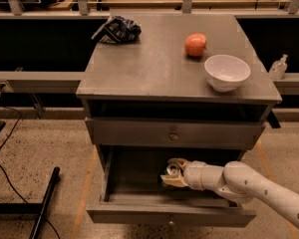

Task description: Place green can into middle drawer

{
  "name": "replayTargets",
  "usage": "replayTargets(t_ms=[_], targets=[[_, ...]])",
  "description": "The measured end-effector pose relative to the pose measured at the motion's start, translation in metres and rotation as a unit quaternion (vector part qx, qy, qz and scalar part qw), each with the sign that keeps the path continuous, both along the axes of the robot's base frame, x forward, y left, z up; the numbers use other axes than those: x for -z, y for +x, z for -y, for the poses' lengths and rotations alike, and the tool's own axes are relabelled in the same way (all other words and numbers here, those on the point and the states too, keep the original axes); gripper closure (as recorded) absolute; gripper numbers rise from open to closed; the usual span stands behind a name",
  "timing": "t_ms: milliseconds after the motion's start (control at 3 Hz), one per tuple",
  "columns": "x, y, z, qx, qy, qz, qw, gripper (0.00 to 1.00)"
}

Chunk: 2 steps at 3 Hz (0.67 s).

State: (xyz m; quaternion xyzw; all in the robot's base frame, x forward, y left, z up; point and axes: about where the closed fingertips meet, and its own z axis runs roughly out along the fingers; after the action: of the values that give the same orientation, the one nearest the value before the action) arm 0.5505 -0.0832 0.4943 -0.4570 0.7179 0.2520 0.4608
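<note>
The green can (174, 170) is inside the open middle drawer (169, 216), being let go by the gripper (168, 173). Only its silver top shows well, a round ring that faces toward the camera. The body of the can is mostly hidden, and the can seems to be tilted and not upright. The two pale fingers (174, 182) are opening around the can, one above it and one below it. I cannot tell if the can touches the bottom of the drawer. The gripper is near the middle of the drawer, a little to the right. Behind it the white arm (249, 184) goes to the right and down, over the right part of the drawer front, and leaves the picture at the lower right corner.

The middle drawer is pulled far out from the grey cabinet (139, 73). The upper drawer (134, 132) is closed and has a small round knob (173, 136) in its centre. On the top of the cabinet a white bowl (227, 72) stands near the right front corner. A red-orange round fruit (196, 44) is just behind it, and a dark crumpled bag (117, 30) lies at the back left corner. A small clear bottle (278, 67) stands on the ledge to the right of the cabinet. On the speckled floor at the left lie a black cable (2, 151) and a black bar (46, 199).
</note>
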Motion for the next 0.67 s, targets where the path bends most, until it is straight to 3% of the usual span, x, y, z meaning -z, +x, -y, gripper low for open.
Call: replayTargets(t_ms=[333, 667], targets=[[0.02, 0.006, 0.003, 0.003, -0.036, -0.024, 0.999, 0.35], [0.038, 0.008, 0.005, 0.002, -0.057, -0.054, 0.9969, 0.04]])
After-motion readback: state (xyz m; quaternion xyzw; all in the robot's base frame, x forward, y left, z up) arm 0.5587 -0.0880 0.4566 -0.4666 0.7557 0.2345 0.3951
